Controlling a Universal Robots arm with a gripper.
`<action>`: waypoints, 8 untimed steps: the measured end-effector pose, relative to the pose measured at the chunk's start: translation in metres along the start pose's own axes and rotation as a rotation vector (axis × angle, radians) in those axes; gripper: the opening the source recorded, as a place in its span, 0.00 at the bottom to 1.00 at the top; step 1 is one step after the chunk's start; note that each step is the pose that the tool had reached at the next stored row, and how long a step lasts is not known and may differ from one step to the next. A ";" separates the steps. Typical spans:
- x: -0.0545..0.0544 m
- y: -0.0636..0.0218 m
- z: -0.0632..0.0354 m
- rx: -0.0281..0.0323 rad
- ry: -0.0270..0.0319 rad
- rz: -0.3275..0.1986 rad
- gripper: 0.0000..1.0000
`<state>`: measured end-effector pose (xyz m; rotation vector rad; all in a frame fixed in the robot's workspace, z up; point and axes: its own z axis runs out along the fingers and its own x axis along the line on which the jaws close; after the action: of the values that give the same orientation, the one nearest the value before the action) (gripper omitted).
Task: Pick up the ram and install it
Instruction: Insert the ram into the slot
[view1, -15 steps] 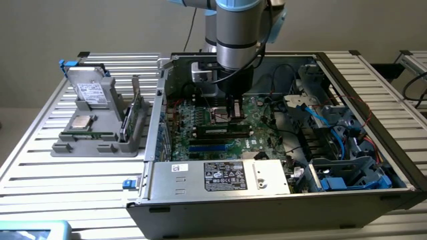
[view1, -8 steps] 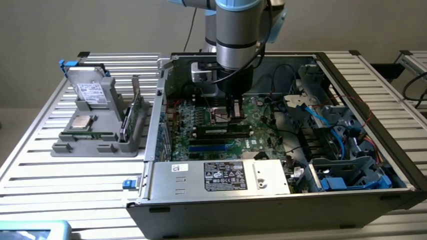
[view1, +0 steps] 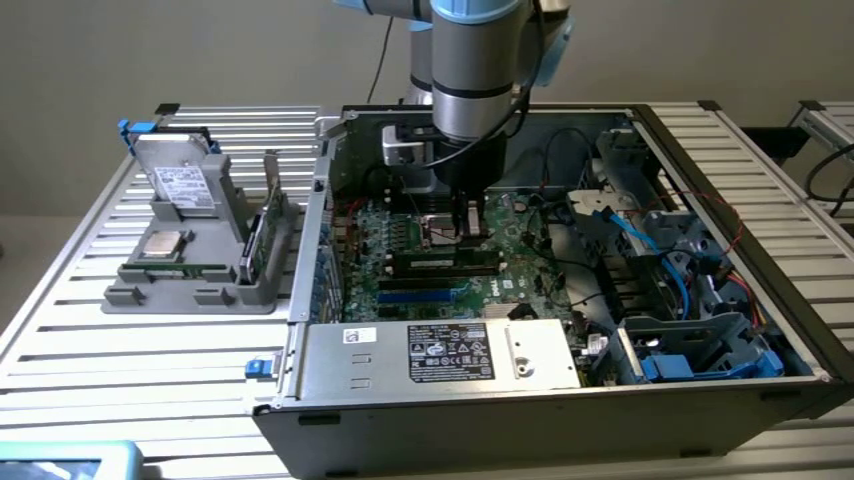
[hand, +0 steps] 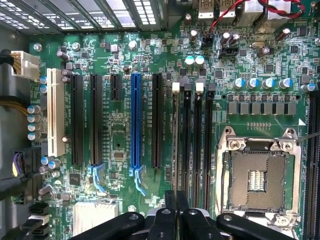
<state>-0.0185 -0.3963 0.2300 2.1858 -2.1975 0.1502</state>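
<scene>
The arm hung inside the case, its jaws pressed almost together over the black slots; whether they pinched anything was unclear. The ram seemed to stand in a slot beside the open socket. Pressed off-centre, it could seat crooked with a latch unclosed. A sideways slip could damage the socket's pins.

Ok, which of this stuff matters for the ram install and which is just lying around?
Job: gripper, shut; black memory slots below it; the ram, which I cannot pick out for certain.
Lying about: hard drive, processor chip, upright green card, grey holder.
</scene>
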 end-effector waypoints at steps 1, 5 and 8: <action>0.000 0.0000 0.0001 0.0000 0.0000 0.000 0.12; 0.000 0.0001 0.0003 0.0000 -0.0001 0.000 0.12; 0.000 0.0001 0.0004 0.0000 0.0000 0.000 0.14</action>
<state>-0.0186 -0.3963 0.2296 2.1857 -2.1975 0.1503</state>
